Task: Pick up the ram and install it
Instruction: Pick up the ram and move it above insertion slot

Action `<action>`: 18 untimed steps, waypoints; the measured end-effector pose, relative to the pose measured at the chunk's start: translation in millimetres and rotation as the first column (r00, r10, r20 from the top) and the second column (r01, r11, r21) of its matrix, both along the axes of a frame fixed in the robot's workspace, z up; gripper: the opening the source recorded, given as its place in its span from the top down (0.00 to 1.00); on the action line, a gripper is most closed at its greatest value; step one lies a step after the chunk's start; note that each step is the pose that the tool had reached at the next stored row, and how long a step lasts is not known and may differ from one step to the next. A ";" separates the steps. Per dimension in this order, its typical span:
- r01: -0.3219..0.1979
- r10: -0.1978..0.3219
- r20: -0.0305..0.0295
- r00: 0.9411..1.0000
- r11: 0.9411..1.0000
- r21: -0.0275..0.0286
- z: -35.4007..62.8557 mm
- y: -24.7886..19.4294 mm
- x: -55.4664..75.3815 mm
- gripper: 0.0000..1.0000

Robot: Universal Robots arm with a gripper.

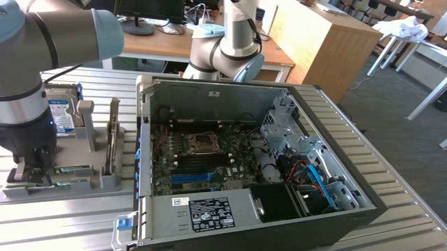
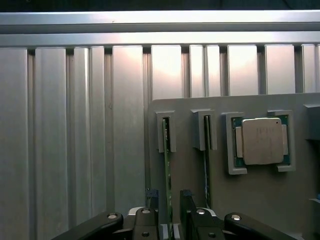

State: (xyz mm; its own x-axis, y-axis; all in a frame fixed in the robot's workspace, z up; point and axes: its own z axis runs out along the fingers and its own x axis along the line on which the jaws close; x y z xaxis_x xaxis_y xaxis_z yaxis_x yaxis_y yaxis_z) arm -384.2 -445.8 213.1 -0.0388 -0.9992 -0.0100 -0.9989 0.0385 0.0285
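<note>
The ribbed metal table point(image 1: 398, 172) carries all items. The open computer case point(image 1: 209, 99) lies on it toward the exterior view's right, with the motherboard point(image 1: 202, 157) and its blue slot point(image 1: 190, 177) exposed.

My arm point(image 1: 28, 68) descends on the exterior view's left, beside the case, over the grey holder point(image 2: 250, 200).

A hard drive point(image 1: 62, 115) stands at the far end of that holder.

The holder has narrow upright pockets and one square recess. The silver processor point(image 2: 260, 141) sits in the square recess.

My gripper point(image 2: 169, 197) is low over the holder, around the middle of the first pocket.

The ram point(image 2: 167, 170) stands on edge in that pocket, not in the case. It runs straight between my fingers point(image 2: 152, 200).

The fingers are released: one stands on each side of the ram, with a thin gap visible on both sides.

A second green stick point(image 2: 206, 160) stands in the neighbouring pocket, between the ram and the processor, outside my fingers
</note>
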 end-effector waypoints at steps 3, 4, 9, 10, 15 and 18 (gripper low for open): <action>0.000 0.000 0.000 1.000 1.000 0.000 -2.0 0.0 0.0 0.69; 0.000 0.000 0.000 1.000 1.000 0.000 -2.5 0.0 0.0 0.69; 0.000 0.000 0.000 1.000 1.000 0.000 -3.7 0.0 0.0 0.69; 0.000 0.000 0.000 1.000 1.000 0.000 -3.7 0.0 0.0 0.69; 0.000 0.000 0.000 1.000 1.000 0.000 -3.8 0.0 2.8 0.69; 0.000 0.000 0.000 1.000 1.000 0.000 -3.9 0.0 5.8 0.69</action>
